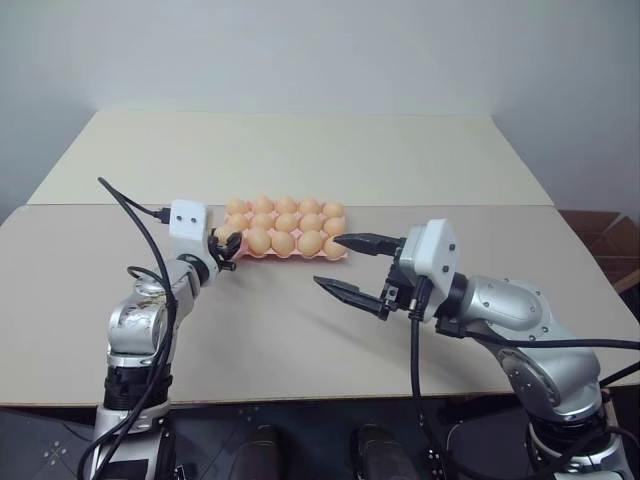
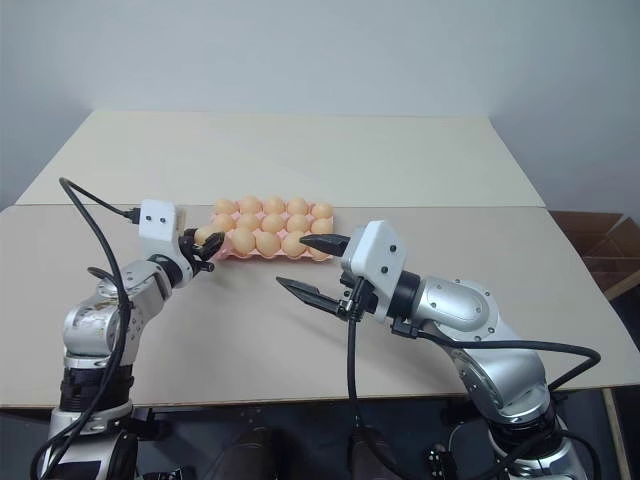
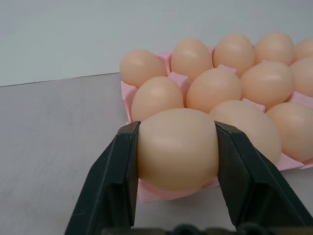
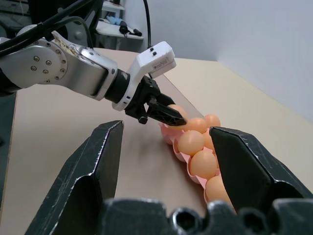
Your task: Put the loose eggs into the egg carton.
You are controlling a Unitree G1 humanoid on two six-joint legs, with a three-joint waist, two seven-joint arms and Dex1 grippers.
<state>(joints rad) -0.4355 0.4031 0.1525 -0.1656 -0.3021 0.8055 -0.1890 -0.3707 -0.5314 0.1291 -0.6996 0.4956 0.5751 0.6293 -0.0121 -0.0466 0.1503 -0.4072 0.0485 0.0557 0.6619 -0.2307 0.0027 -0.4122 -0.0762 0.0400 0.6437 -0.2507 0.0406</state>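
The left gripper (image 3: 177,149) has an egg (image 3: 177,147) clamped between its jaws, one black finger (image 3: 113,181) pressed on each flank, so the jaws stand about one egg apart. The held egg sits at the near left corner of the egg carton (image 1: 287,253), over the pink corner cup; whether it rests in the cup or hangs just above it cannot be told. Just beyond the jaws lie the carton's other eggs (image 3: 239,81), packed in rows and touching the scalloped pink dividers, the nearest one just beside the far finger. The pale counter (image 1: 260,330) runs bare to the other side of the jaws.

Further right, the right gripper (image 1: 345,265) hovers above the counter with its jaws spread wide and nothing between them. The upper finger tip lies just beside the carton's near right corner, the lower finger well out over bare counter. Seen between these jaws from the right wrist, the row of eggs runs away towards the left gripper at the carton's far end.
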